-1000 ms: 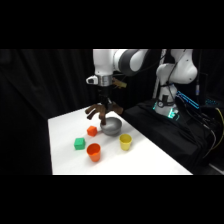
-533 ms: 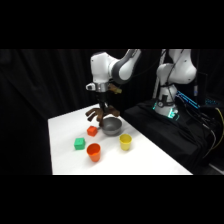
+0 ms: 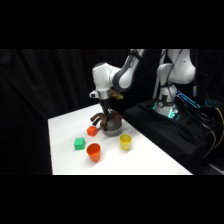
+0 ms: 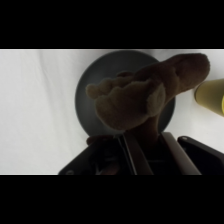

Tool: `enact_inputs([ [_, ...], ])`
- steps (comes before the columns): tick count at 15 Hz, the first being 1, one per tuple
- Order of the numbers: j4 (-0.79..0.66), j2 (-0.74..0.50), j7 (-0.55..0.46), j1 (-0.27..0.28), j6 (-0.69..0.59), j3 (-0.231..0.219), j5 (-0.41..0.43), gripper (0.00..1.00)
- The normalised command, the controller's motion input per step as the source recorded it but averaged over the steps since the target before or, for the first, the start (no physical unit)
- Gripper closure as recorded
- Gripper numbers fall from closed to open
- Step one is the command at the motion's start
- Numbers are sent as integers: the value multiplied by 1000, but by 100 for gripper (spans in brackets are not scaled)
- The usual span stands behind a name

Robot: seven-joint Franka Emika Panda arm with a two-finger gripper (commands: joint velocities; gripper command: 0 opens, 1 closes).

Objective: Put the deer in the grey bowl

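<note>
step: carry-over, near done | tool point(image 4: 145, 145) clamped on dark brown soft plush deer point(image 4: 145, 92), wrist view | deer hangs right above round shallow grey bowl point(image 4: 87, 90), centre of side frame, legs point(image 3: 97, 120) spilling past its left rim | next: judged short descent, then release; mind deer draping over rim onto white tabletop point(image 3: 150, 157)

A dark brown deer point(image 3: 104, 120) is seen just under the gripper point(image 3: 107, 111), whose housing is white above black fingers. A plain grey bowl point(image 3: 113, 131) is seen directly below it. In the wrist view the deer point(image 4: 145, 92) is shown as brown with paler tan parts against the dark grey bowl point(image 4: 85, 100). Near the gripper, on the white table point(image 3: 150, 160), a yellow cup point(image 3: 125, 142), an orange cup point(image 3: 93, 152), a small orange block point(image 3: 92, 131) and a green block point(image 3: 79, 144) are seen.
</note>
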Motion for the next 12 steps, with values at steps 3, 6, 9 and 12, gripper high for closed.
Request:
enact_inputs([
  [3, -98, -1, -209, -75, 143, 58, 148, 95],
  [6, -33, 39, -224, -81, 107, 72, 168, 47],
  [9, 11, 35, -221, -80, 75, 89, 169, 23],
  [12, 22, -14, -236, -75, 1, 98, 144, 1],
])
